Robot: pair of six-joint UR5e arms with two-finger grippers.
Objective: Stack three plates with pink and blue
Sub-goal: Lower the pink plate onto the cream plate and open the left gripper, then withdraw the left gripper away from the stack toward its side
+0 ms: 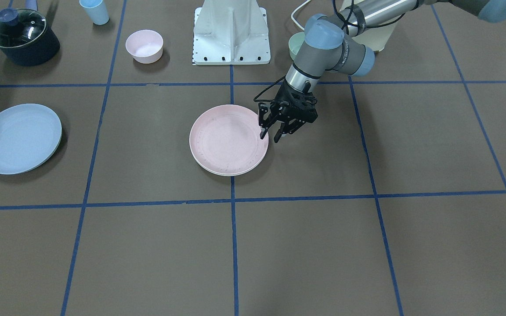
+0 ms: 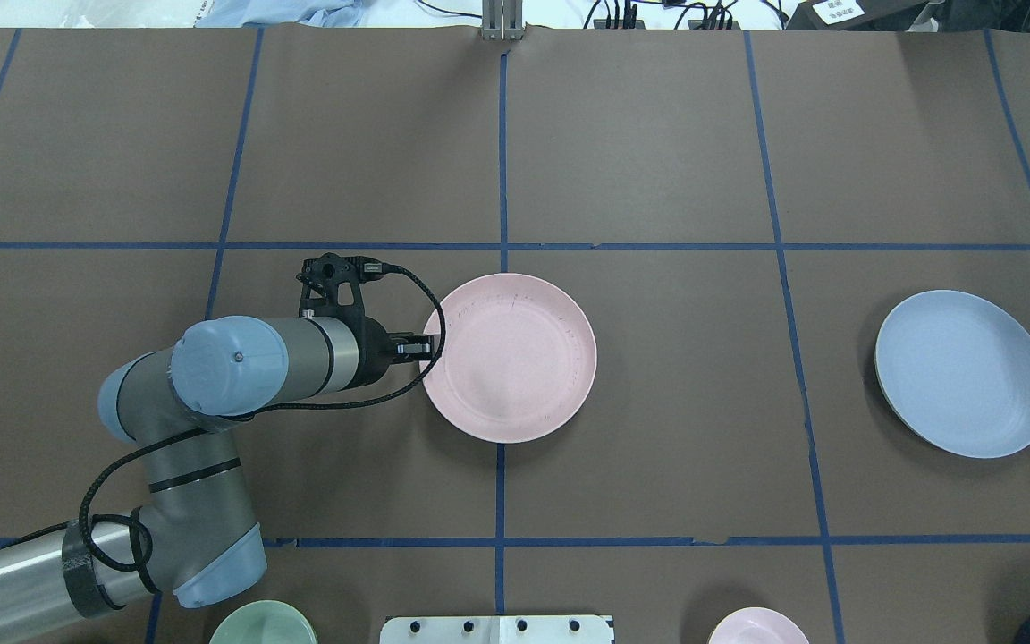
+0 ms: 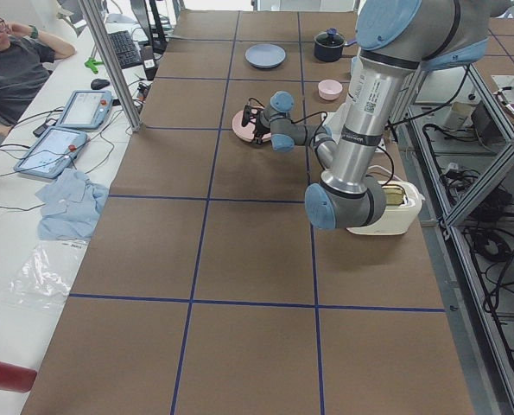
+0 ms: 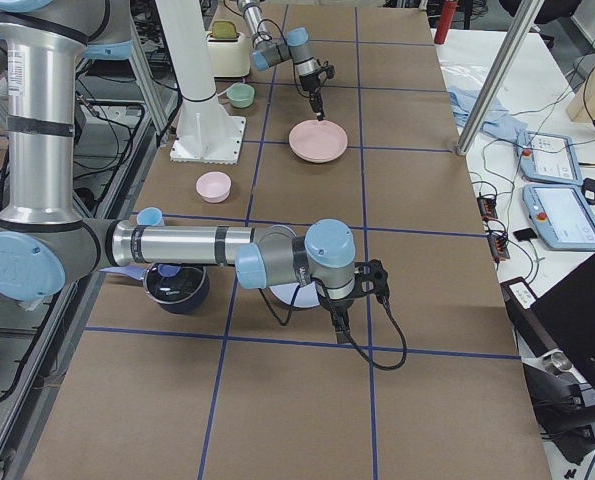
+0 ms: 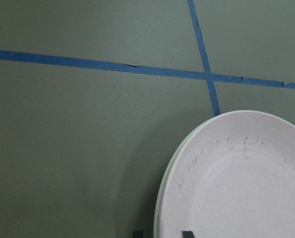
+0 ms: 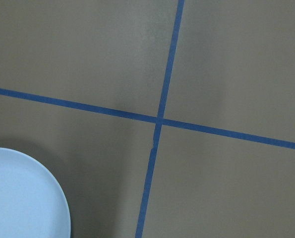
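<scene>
A pink plate (image 1: 229, 139) lies at the table's middle, also in the overhead view (image 2: 510, 358). The left wrist view shows it (image 5: 236, 183) resting on the table. My left gripper (image 1: 270, 137) is open at the plate's edge nearest the arm. Its fingertips (image 5: 187, 233) straddle the rim, one over the plate and one outside. A blue plate (image 1: 19, 138) lies far off toward my right side (image 2: 962, 373). My right gripper (image 4: 339, 318) shows only in the exterior right view, above the blue plate; I cannot tell whether it is open or closed.
A dark lidded pot (image 1: 22, 37), a blue cup (image 1: 95, 11) and a pink bowl (image 1: 144, 45) stand near the robot's base (image 1: 232, 35). A green bowl (image 2: 263, 624) sits by the left arm. Blue tape lines grid the brown table.
</scene>
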